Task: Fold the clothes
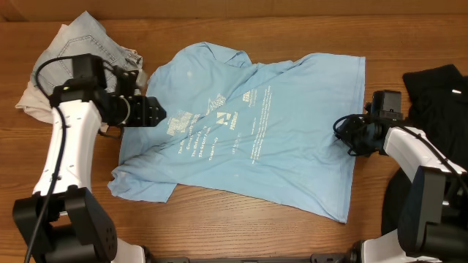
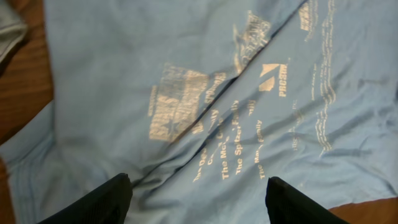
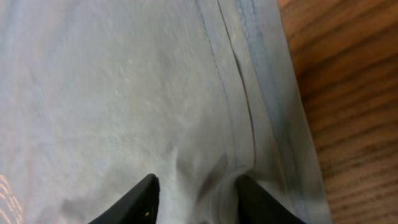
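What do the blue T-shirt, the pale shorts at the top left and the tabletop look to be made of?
The blue T-shirt: soft matte knit, probably cotton jersey; it creases limply, with stitched hems and white printed lettering. The pale shorts: faded denim, judging by the stiff folds and heavy seams. The tabletop: wood or wood-look laminate; brown grain shows, but not which.
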You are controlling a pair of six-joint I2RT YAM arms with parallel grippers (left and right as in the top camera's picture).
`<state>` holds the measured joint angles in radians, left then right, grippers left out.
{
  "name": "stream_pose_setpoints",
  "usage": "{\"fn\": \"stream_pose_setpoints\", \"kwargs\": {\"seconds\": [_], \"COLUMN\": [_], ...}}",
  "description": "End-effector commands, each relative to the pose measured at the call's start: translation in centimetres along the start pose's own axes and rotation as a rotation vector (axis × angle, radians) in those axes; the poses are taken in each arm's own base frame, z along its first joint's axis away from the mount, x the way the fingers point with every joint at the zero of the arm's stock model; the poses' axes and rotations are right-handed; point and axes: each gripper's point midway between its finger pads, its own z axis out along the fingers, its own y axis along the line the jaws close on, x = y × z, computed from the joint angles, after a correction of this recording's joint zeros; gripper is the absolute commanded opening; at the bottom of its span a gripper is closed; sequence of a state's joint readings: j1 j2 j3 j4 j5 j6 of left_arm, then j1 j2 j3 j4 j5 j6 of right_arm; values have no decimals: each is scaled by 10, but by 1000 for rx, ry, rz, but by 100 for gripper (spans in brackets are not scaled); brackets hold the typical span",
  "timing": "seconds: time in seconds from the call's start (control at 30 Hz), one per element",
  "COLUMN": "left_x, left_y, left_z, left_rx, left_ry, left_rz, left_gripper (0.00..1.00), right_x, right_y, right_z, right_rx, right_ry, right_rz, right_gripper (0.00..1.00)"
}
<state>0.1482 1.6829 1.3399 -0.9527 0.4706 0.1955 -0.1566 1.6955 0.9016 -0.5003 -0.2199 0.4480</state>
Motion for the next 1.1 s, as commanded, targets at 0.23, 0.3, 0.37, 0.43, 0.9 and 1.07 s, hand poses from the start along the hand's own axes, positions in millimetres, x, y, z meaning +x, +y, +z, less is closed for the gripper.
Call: {"fn": "stream_pose_setpoints", "kwargs": {"seconds": [0.23,0.3,0.37,0.43,0.9,1.07], "left_x": [-13,-12,-12,-12,-14,-12], "left_y": [-33,-32,-32,-32,-33,-33], "left_z": [9,9,9,9,9,9], "left_rx": [17,16,16,16,16,17], "left_ry": [-16,-12,-11,-14,-19,-13], "left_rz": [171,167,166,167,171,168], "left_gripper": [73,73,73,73,74,74], "right_x": [-42,-52,-59,-58,-11,-12], "right_y": [5,1,-2,-3,-16,-16], "right_z": [-11,-20,-30,-34,27,29], "right_rx": [-69,-64,-59,-67,-2,-4], "right_ry": [-126,-146,-158,-141,54,50], "right_rz": [9,-17,-18,-5,42,41], "right_gripper": [4,4,4,4,28,27]}}
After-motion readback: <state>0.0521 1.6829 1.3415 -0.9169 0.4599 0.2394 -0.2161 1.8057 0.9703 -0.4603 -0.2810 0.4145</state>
